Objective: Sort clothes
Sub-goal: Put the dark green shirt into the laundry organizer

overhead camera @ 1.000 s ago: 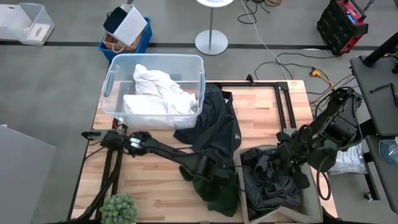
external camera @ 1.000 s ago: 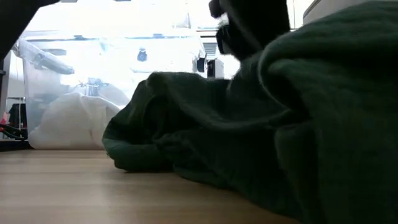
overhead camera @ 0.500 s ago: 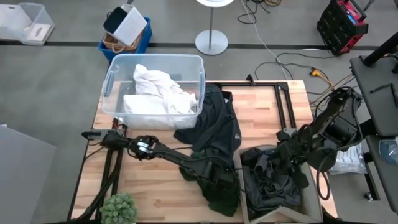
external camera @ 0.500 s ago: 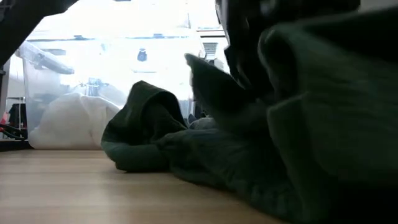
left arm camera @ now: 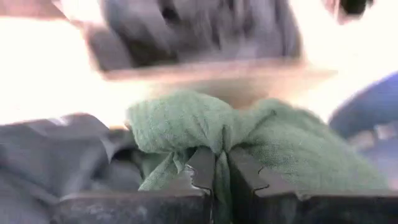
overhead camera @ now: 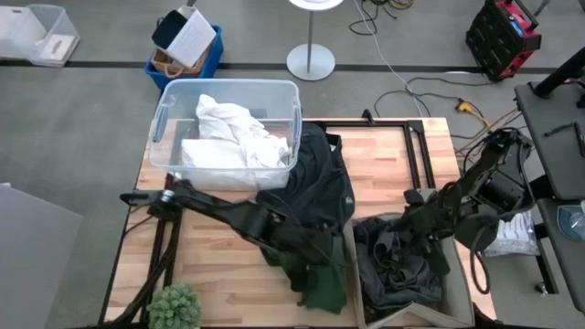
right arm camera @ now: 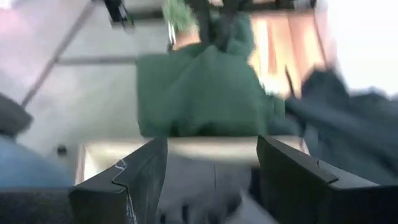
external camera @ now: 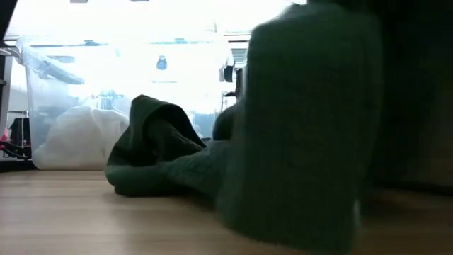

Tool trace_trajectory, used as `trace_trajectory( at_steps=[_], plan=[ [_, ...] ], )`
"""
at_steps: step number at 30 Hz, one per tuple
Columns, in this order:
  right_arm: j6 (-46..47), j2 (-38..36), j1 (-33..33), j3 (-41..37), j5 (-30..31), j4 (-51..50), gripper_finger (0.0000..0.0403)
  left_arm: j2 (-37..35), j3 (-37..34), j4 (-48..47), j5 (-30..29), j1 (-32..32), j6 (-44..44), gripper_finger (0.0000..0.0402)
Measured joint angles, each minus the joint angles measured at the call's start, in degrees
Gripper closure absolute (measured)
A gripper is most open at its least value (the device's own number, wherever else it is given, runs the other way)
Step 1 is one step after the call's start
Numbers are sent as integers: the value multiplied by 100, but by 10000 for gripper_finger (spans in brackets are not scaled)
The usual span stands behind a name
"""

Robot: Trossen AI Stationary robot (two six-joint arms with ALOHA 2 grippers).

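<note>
My left gripper (overhead camera: 320,254) is shut on a dark green garment (overhead camera: 322,285) near the table's front, just left of a cardboard box (overhead camera: 350,274). The garment hangs as a bunched column in the low view (external camera: 304,120), and a further part of it (external camera: 156,163) rests on the table. A dark grey garment (overhead camera: 320,178) lies spread on the table behind it. My right gripper (right arm camera: 211,168) is open and empty above the dark grey clothes (overhead camera: 398,270) in the box. White clothes (overhead camera: 233,137) lie in a clear bin (overhead camera: 228,84). My left gripper pinches a gathered fold of the green garment (left arm camera: 221,146) between its two fingers (left arm camera: 202,168). Several layers bunch up at the fingertips. The cloth around the hold is raised off the table and the rest hangs below, with a part on the table (external camera: 156,163).
A small green plant (overhead camera: 174,306) stands at the table's near left corner. The clear bin fills the far left of the table. Bare wood (overhead camera: 219,270) shows between the plant and the green garment. A blue crate (overhead camera: 187,50) stands on the floor beyond.
My left gripper has gone up with the dark green garment. The garment has been drawn from a low heap into a narrow hanging column, while its left part has stayed on the table.
</note>
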Motion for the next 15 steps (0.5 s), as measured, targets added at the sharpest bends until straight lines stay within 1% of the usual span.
trace_trajectory(
  at_steps=[4,8,11,15],
  plan=[
    [-663,27,-317,-1,55,994,161,-530,13,478,-675,9,77,401],
    [-1181,149,-723,-1,61,1511,154,-773,2,1008,-1190,11,376,401],
    [-1412,341,-1105,-1,60,1870,137,-923,4,1518,-1429,13,653,401],
    [-1473,640,-1675,-1,20,2525,108,-939,7,2160,-1491,13,1126,401]
  ],
)
